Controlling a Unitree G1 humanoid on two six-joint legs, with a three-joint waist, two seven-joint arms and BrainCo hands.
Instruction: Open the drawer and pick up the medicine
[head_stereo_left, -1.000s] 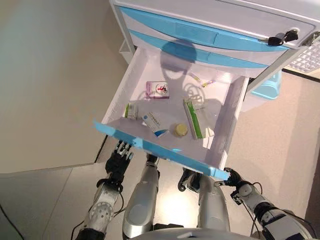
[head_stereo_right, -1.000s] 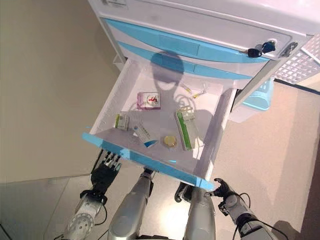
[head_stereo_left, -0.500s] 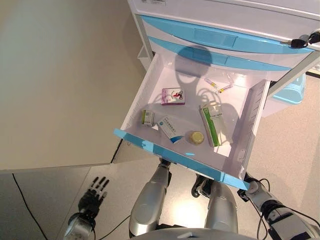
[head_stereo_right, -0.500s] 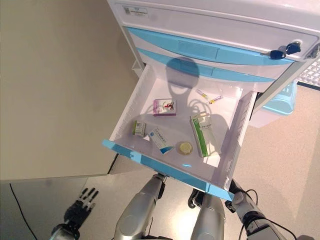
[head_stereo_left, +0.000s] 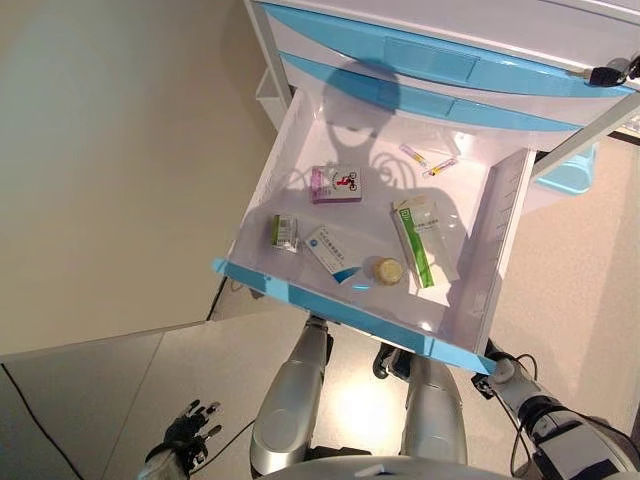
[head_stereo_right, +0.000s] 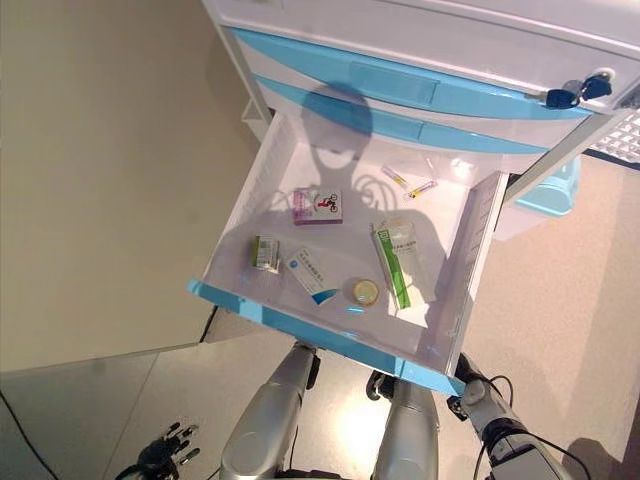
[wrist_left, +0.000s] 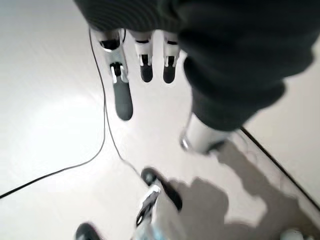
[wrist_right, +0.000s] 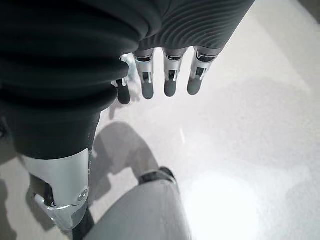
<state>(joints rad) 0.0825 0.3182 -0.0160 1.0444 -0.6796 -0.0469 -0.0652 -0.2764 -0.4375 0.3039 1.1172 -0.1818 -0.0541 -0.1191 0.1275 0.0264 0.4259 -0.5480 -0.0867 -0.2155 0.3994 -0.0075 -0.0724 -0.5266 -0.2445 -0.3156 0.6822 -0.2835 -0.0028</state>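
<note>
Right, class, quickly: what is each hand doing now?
Left hand: open, holding nothing, well above the floor.
Right hand: open, holding nothing.

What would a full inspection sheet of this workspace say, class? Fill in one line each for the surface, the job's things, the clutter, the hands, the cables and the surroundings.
Surface: pale floor in front of a white cabinet with blue drawer fronts.
Job's things: drawer pulled fully open; inside lie a pink box, a small green box, a blue-and-white box, a long green-and-white box, a round yellow tin and small vials.
Clutter: nothing seen.
Hands: left hand well above the floor, fingers straight, holding nothing; right hand fingers straight, holding nothing.
Cables: a thin black one loose on the floor at the left, apart from the robot's own.
Surroundings: beige wall; keys in the cabinet lock.
</note>
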